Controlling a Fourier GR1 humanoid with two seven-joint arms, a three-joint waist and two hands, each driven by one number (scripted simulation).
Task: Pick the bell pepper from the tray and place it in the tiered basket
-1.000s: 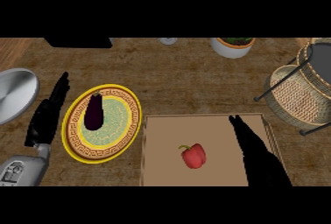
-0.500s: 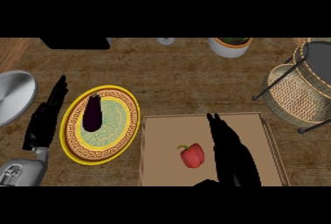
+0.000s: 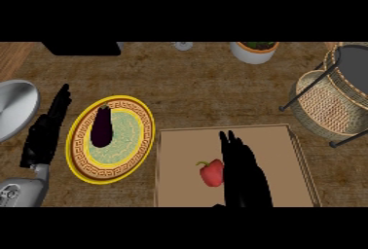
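The robot's right hand (image 3: 243, 170) lay over the flat tan rectangular tray (image 3: 280, 141), fingers straight and pointing away, holding nothing. The small red bell pepper (image 3: 211, 173) sat on the tray, touching that hand's left edge. The left hand (image 3: 47, 131) rested open beside the yellow-rimmed patterned plate (image 3: 144, 141).

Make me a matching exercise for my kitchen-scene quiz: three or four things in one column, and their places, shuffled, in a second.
Things:
1. bell pepper
2. eggplant
3. tiered basket
4. left hand

Places:
A. on the yellow-rimmed plate
B. at the counter's right edge
C. on the tray, beside the right hand
D. resting open, left of the plate

Pairs: 1-C, 2-A, 3-B, 4-D
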